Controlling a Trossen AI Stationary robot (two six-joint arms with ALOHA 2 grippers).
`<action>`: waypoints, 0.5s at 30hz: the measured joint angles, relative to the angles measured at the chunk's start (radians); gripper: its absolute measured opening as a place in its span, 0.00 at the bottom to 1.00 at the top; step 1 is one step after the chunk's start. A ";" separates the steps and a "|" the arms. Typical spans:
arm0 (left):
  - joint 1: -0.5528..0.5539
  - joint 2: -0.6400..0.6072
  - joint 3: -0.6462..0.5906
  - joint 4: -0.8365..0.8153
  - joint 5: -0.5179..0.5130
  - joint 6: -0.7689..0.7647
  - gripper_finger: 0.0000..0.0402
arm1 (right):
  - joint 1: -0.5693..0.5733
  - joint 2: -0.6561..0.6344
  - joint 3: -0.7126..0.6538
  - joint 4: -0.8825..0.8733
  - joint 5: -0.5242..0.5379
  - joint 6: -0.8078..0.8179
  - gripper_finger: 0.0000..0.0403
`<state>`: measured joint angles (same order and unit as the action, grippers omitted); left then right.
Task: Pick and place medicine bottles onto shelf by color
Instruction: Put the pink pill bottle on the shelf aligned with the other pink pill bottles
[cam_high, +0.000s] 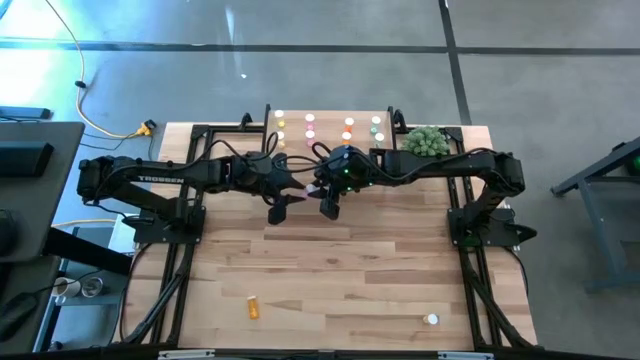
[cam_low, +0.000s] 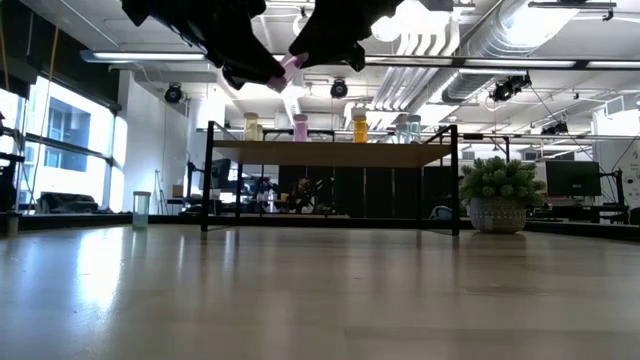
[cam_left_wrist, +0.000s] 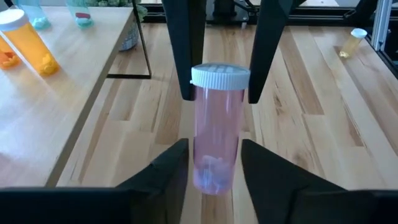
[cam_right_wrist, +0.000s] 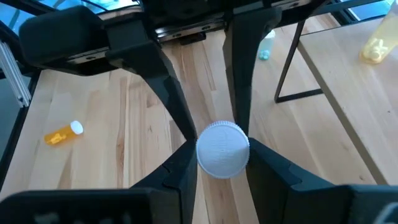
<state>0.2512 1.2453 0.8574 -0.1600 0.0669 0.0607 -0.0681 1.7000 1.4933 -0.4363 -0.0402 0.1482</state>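
Note:
A pink bottle with a white cap is held in mid-air between my two grippers, just in front of the near edge of the shelf. My left gripper comes from the table's left and is closing on the bottle's base end. My right gripper comes from the right and is shut on the cap. In the low view the bottle is high above the table. Yellow, pink, orange and green bottles stand on the shelf. My left gripper has the pink bottle's base end between its two fingers. The fingers lie along the bottle, which points away from the wrist. The bottle is lifted clear of the table. My right gripper pinches the white cap's rim between its two fingers, facing the cap end-on from the table's right. In the left wrist view its fingers stand on either side of the cap.
An orange bottle lies on its side near the table's front left. Another bottle stands at the front right. A green plant in a pot stands by the shelf's right end. The shelf's black legs are near.

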 joint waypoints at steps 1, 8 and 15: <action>0.000 0.000 0.000 0.000 0.000 0.006 0.32 | 0.000 0.000 0.000 0.000 0.000 0.000 0.26; 0.000 0.000 0.000 0.000 0.000 0.030 0.25 | 0.000 0.000 0.000 0.003 -0.002 0.000 0.26; 0.000 0.000 0.000 0.000 0.000 0.030 0.24 | 0.000 0.000 0.000 0.005 -0.002 0.000 0.26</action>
<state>0.2512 1.2453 0.8574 -0.1596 0.0673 0.0902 -0.0681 1.7000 1.4929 -0.4316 -0.0422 0.1482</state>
